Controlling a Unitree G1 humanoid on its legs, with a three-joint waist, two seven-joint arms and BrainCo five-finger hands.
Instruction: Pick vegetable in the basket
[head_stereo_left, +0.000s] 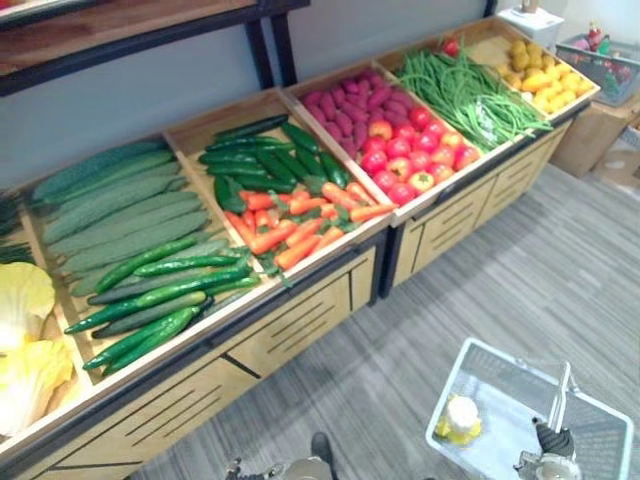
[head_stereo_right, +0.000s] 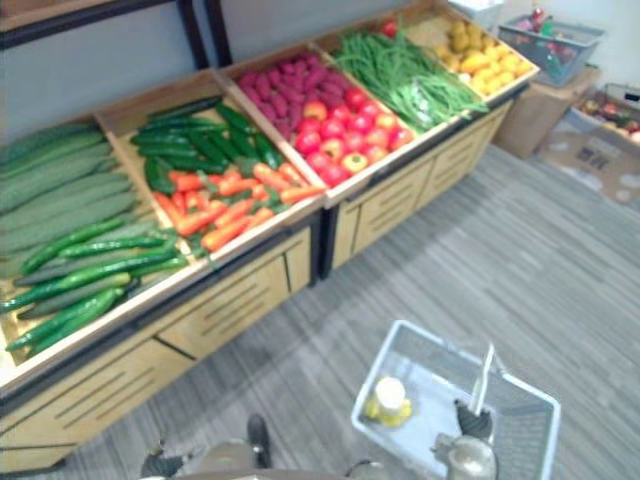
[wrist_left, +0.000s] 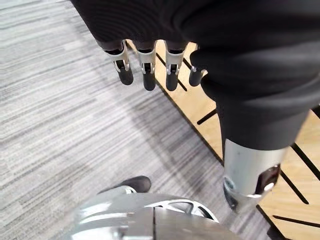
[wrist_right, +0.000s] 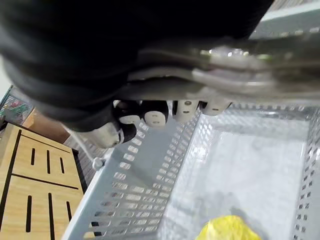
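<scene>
Your left hand (wrist_left: 148, 67) hangs empty, fingers straight and loose, beside the produce stand's (head_stereo_left: 300, 325) wooden front. Lift it over the rim to the cucumbers (head_stereo_left: 165, 290) or carrots (head_stereo_left: 290, 235) and close round one piece only. Hold the basket (head_stereo_left: 450, 385) level on the right, where your right hand (wrist_right: 150, 112) is curled round its handle (head_stereo_left: 563, 395).

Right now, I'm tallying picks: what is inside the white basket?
One pale yellow item lies in the white basket, by its left wall. The right robot hand, curled round the handle, covers part of the near end, so anything there is hidden.
</scene>
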